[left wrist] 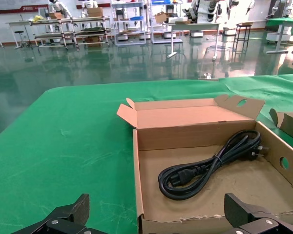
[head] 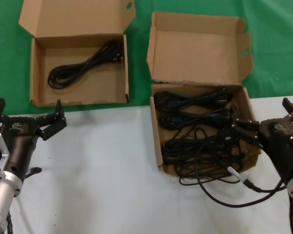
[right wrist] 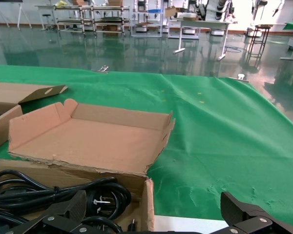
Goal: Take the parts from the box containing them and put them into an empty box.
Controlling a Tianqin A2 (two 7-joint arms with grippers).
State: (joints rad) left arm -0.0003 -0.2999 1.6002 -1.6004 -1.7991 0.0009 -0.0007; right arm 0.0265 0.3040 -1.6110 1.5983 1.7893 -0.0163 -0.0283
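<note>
Left claw hovers over white counter, fingers spread apart, just near of wide box. 1 coiled black cable lies inside wide box, on green cloth. To right, squarish box holds tangled pile of cables, some spilling over near edge. Right claw at that box's right edge, fingers apart, one fingertip above cables.
</note>
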